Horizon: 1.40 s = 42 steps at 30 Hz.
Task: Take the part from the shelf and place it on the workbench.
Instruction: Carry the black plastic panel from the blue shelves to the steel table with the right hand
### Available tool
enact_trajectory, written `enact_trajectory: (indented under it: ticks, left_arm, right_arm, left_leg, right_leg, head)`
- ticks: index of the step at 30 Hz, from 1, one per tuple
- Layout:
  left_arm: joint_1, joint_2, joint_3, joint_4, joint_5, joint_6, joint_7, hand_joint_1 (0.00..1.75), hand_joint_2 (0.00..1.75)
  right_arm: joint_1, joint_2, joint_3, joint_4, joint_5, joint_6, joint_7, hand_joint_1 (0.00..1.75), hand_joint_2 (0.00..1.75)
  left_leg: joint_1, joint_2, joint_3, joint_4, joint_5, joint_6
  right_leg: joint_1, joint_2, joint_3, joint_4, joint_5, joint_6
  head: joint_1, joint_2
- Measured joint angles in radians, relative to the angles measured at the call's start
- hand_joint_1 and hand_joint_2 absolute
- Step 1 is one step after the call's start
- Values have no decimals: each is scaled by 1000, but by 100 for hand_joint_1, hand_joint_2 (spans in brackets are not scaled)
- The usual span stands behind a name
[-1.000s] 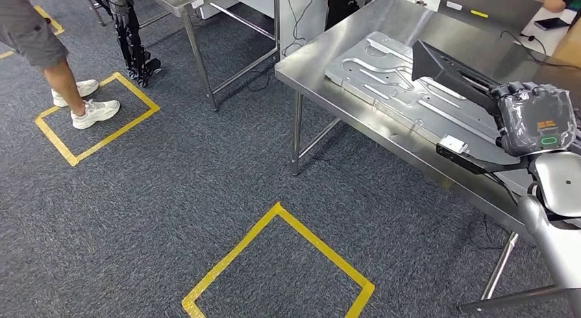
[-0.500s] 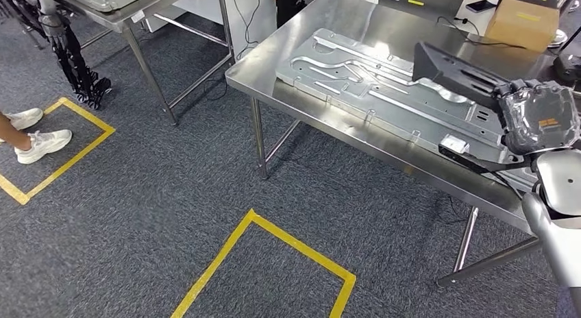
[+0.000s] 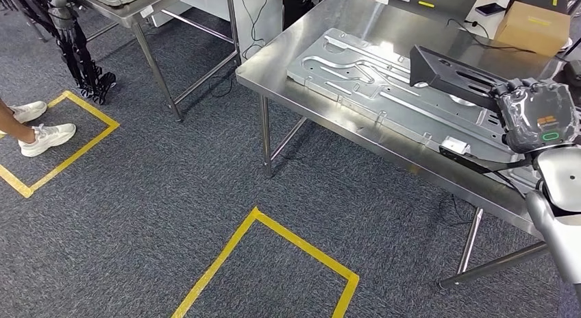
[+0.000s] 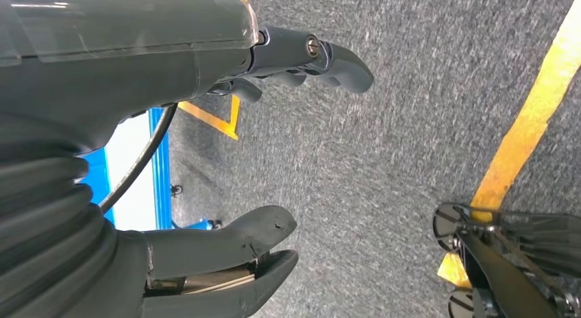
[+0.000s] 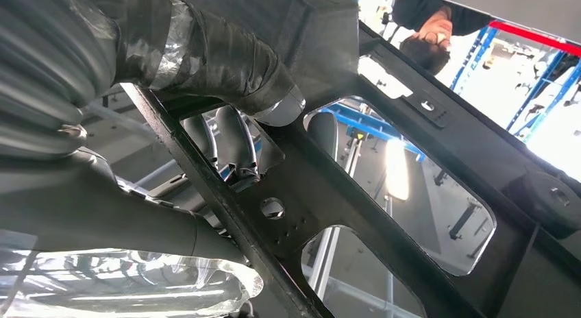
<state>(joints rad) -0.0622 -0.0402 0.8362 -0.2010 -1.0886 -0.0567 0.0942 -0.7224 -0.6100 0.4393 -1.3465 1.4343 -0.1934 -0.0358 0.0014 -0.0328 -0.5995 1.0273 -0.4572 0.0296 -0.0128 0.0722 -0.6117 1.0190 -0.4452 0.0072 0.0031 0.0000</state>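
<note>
At the right of the frame, our right hand (image 3: 536,116) grips the black part (image 3: 449,72) above the steel surface (image 3: 312,30); our left hand (image 4: 226,160) hangs spread, holding nothing.

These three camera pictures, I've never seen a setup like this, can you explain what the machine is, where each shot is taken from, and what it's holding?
It is a two-armed humanoid robot. The wide picture looks down from its head at a steel workbench on grey carpet. A large flat metal plate lies on the bench. The right hand holds a black frame-like part above the bench, not yet set down. The right wrist view sits just behind that hand and shows the same part close up. The left wrist view shows the left hand open, holding nothing, above the carpet.
</note>
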Motion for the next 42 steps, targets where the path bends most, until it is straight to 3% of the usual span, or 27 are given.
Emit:
enact_trajectory:
  ticks: [4, 7, 8, 10, 12, 13, 14, 16, 17, 18, 20, 23, 24, 26, 27, 28, 29, 30, 32, 33, 37, 40, 42]
  left_arm:
    - [0, 0, 2, 0, -1, -1, 1, 0, 175]
    - [-2, 0, 3, 0, -3, -3, 1, 0, 175]
    - [-2, -1, 3, 0, -4, -4, 1, 0, 175]
    - [0, -2, 4, 0, -7, -7, 1, 0, 175]
    - [1, -3, 5, 0, -9, -8, 1, 0, 175]
    - [1, -4, 6, 0, -9, -8, 1, 0, 175]
    - [1, -4, 6, 0, -9, -9, 1, 0, 175]
    - [1, -3, 7, 0, -9, -9, 1, 0, 175]
    - [0, 0, 9, -1, -9, -9, 1, 0, 175]
    - [-1, 2, 10, -1, -9, -9, 1, 0, 175]
    - [-2, 3, 12, -2, -9, -9, 1, 0, 175]
    - [-2, 0, 13, -2, -10, -10, 2, 0, 175]
    - [-2, -1, 13, -2, -10, -10, 2, 0, 175]
    - [-2, -1, 15, -2, -10, -10, 2, 0, 175]
    - [-1, -1, 16, -2, -10, -10, 2, 0, 175]
    - [1, -1, 17, -2, -10, -10, 2, 0, 175]
    - [2, -1, 18, -2, -10, -10, 2, 0, 175]
    - [3, -1, 20, -2, -10, -10, 2, 0, 175]
    - [5, 0, 21, -2, -10, -10, 2, 0, 175]
    - [5, 1, 22, -2, -10, -10, 2, 0, 175]
    - [3, 1, 22, -2, -10, -10, 2, 0, 175]
    - [2, 1, 23, -2, -11, -10, 2, 0, 175]
    - [2, 1, 23, -2, -11, -10, 2, 0, 175]
  right_arm:
    - [-1, 0, 3, 3, -2, 0, -1, 171, 175]
    - [-4, -4, 4, 5, -6, 1, -6, 171, 175]
    - [-8, -7, 4, 6, -8, 1, -7, 171, 175]
    - [-17, -9, 7, 8, -10, 3, -10, 171, 175]
    - [-20, -9, 14, 11, -10, 5, -12, 171, 175]
    - [-19, -9, 17, 13, -11, 7, -14, 171, 175]
    - [-18, -9, 19, 15, -11, 9, -15, 171, 175]
    - [-18, -9, 21, 19, -12, 10, -16, 171, 175]
    - [-19, -9, 22, 20, -13, 11, -17, 171, 175]
    - [-19, -8, 24, 23, -14, 11, -17, 171, 175]
    - [-18, -8, 27, 26, -14, 12, -18, 171, 175]
    - [-19, -8, 28, 26, -14, 12, -17, 171, 175]
    - [-21, -7, 28, 26, -15, 12, -17, 171, 175]
    - [-23, -6, 31, 26, -16, 12, -17, 171, 175]
    - [-23, -6, 33, 26, -16, 12, -17, 171, 175]
    - [-22, -5, 35, 27, -17, 13, -18, 171, 175]
    - [-22, -4, 36, 27, -17, 13, -18, 171, 175]
    - [-22, -4, 37, 27, -18, 13, -18, 171, 175]
    - [-22, -4, 38, 27, -19, 13, -18, 171, 175]
    - [-23, -3, 38, 28, -19, 13, -18, 171, 175]
    - [-22, -3, 41, 31, -20, 13, -19, 171, 175]
    - [-28, -3, 42, 33, -22, 13, -19, 171, 175]
    - [-31, -3, 42, 34, -23, 13, -19, 171, 175]
  left_leg:
    - [-1, 0, 0, 2, -1, 2]
    - [5, 8, 17, -27, 11, 20]
    - [9, 12, 27, -46, 19, 26]
    - [13, 22, 40, -66, 26, 29]
    - [18, 31, 44, -67, 22, 23]
    - [22, 34, 45, -65, 17, 17]
    - [28, 37, 47, -60, 12, 9]
    - [40, 41, 49, -41, -7, -15]
    - [43, 42, 48, -29, -18, -28]
    - [43, 42, 48, -20, -27, -39]
    - [41, 43, 51, -18, -36, -53]
    - [47, 45, 49, 8, -60, -62]
    - [47, 44, 27, 53, -82, -61]
    - [41, 42, -53, 198, -137, -54]
    - [36, 42, -96, 262, -153, -50]
    - [31, 42, -125, 297, -149, -43]
    - [26, 41, -136, 289, -121, -33]
    - [19, 40, -126, 241, -76, -21]
    - [3, 32, -79, 106, 6, 7]
    - [-3, 29, -59, 58, 24, 16]
    - [-7, 28, -20, -1, 20, 21]
    - [-2, 28, 12, -27, 17, 28]
    - [-1, 29, 16, -29, 15, 30]
  right_leg:
    - [-2, 1, 0, -3, 1, 8]
    - [-4, -9, 4, -10, 1, 25]
    - [-2, -23, -5, 9, -12, 29]
    - [-4, -53, -54, 108, -63, 34]
    - [-15, -61, -115, 221, -103, 44]
    - [-22, -63, -128, 237, -97, 51]
    - [-30, -66, -120, 217, -73, 60]
    - [-45, -77, -62, 96, -8, 82]
    - [-48, -78, -36, 45, 9, 86]
    - [-47, -77, -20, 16, 12, 83]
    - [-41, -68, -18, 19, -4, 58]
    - [-38, -63, -11, 26, -18, 26]
    - [-36, -62, -6, 26, -22, 17]
    - [-27, -62, 4, 26, -31, 2]
    - [-21, -61, 10, 26, -37, -3]
    - [-15, -59, 17, 26, -43, -7]
    - [-9, -57, 26, 26, -49, -9]
    - [-4, -55, 36, 25, -57, -10]
    - [3, -52, 56, 23, -73, -10]
    - [4, -50, 63, 21, -79, -7]
    - [2, -50, 75, 21, -74, 14]
    - [-2, -62, 37, 101, -98, 23]
    - [-1, -63, 12, 140, -113, 26]
  head:
    - [0, 0]
    - [0, 0]
    - [0, 0]
    - [2, 0]
    - [2, 0]
    - [2, 0]
    - [2, 0]
    - [2, 0]
    - [2, 0]
    - [1, 0]
    - [0, 0]
    - [-2, 0]
    - [-3, 0]
    - [-3, 0]
    - [-3, 0]
    - [-3, 0]
    - [-3, 0]
    - [-3, 0]
    - [-3, 0]
    - [-2, 0]
    - [-2, 0]
    - [-2, 0]
    - [-2, 0]
